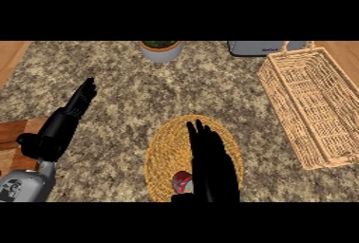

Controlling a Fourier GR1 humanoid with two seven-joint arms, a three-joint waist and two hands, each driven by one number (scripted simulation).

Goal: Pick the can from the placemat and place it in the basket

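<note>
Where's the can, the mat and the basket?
can [181, 181], head view, its red side beside the right hand.
mat [165, 147], head view, bare woven left part.
basket [280, 107], head view, its left wall.

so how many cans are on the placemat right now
1. A red can sits at the near end of the round woven placemat, mostly covered by the right hand. The hand could hide another.

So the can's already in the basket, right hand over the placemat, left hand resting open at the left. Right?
Not quite. The head view shows the can on the placemat, beside the right hand, not in the basket. The rest holds: the right hand is over the placemat and the left hand rests open at the left.
</note>
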